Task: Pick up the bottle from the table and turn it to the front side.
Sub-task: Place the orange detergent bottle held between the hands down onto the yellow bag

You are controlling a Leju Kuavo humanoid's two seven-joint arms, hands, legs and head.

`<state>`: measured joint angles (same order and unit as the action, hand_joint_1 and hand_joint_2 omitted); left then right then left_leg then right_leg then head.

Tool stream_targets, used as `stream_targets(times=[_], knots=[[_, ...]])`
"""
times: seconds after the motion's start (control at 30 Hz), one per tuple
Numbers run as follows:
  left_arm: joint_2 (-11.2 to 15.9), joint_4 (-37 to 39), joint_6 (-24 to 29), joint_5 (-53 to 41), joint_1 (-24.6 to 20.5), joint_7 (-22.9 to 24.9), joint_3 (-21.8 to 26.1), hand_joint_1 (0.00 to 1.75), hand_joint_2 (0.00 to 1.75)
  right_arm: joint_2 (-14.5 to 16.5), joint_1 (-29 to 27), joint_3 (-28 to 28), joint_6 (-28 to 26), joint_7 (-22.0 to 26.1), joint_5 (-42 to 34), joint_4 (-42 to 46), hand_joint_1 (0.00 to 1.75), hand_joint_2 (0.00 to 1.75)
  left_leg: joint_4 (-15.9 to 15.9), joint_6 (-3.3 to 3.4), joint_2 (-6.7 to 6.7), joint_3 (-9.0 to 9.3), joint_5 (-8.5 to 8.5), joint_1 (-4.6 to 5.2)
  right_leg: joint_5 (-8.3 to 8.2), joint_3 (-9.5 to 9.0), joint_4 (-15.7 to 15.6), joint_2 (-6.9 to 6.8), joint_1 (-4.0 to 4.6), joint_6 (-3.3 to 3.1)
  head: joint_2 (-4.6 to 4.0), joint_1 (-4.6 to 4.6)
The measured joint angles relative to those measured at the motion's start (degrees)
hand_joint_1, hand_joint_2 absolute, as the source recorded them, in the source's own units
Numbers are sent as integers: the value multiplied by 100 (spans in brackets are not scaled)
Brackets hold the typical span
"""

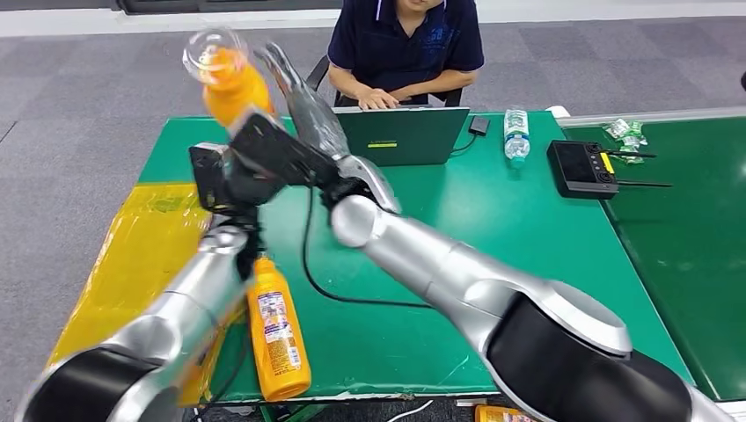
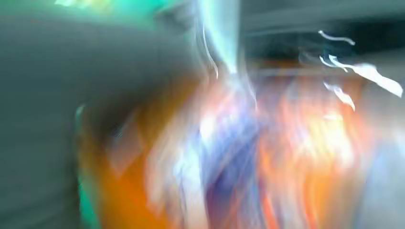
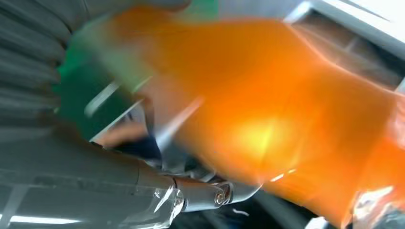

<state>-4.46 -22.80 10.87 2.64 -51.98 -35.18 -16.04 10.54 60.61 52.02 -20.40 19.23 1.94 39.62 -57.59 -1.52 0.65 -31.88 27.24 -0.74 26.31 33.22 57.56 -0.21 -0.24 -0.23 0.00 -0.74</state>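
orange bottle (image 1: 230, 83) clear glossy plastic, see-through base, orange liquid inside. second bottle (image 1: 277, 330) same glossy plastic with a printed paper-like label. both arms smooth brushed silver metal; right hand (image 1: 303, 105) shiny grey plastic, left hand (image 1: 242, 167) matt black. table (image 1: 493, 229) matt green smooth top, yellow glossy film (image 1: 141, 246) on one end. floor rough grey carpet.
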Motion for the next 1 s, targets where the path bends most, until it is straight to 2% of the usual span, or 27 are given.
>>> stream_targets(times=[0.07,0.1,0.17,0.23,0.43,0.63,1.0], knots=[[662,-14,851,-575,-68,-115,30,175,175,-477,-485,-390,300,354,648,98,0,175,0,-2,10,0,-3,0,-4,7,0,10,1,-6,0,-5],[887,-24,1011,-757,-87,-117,47,175,175,-649,-706,-599,405,399,881,141,0,175,0,-3,-6,-8,-10,1,-4,12,1,-5,2,-6,0,-9],[1174,-61,1074,-1122,-86,-49,94,175,175,-854,-1028,-969,539,359,1270,287,0,175,0,-5,-35,-25,-22,1,-4,19,3,-34,2,-7,0,-10],[1305,-116,1083,-1414,-44,23,166,175,175,-898,-1235,-1236,620,287,1519,467,0,175,0,-7,-38,-32,-24,-1,-4,24,6,-37,5,-7,0,-13],[1512,-234,1093,-1606,9,87,361,175,175,-997,-1587,-1822,668,224,1676,772,0,175,0,-10,-24,-39,-22,1,-8,37,7,-24,7,-12,0,-12],[1592,-344,1024,-1906,100,38,633,175,175,-1064,-1893,-2221,753,246,1849,1088,0,175,0,-10,-30,-41,-23,1,-8,37,7,-29,7,-13,0,-13],[1606,-437,1092,-2344,173,84,844,175,175,-1097,-2108,-2491,812,222,1983,1417,0,175,0,-10,-28,-41,-23,1,-9,38,8,-25,7,-13,0,-13]])
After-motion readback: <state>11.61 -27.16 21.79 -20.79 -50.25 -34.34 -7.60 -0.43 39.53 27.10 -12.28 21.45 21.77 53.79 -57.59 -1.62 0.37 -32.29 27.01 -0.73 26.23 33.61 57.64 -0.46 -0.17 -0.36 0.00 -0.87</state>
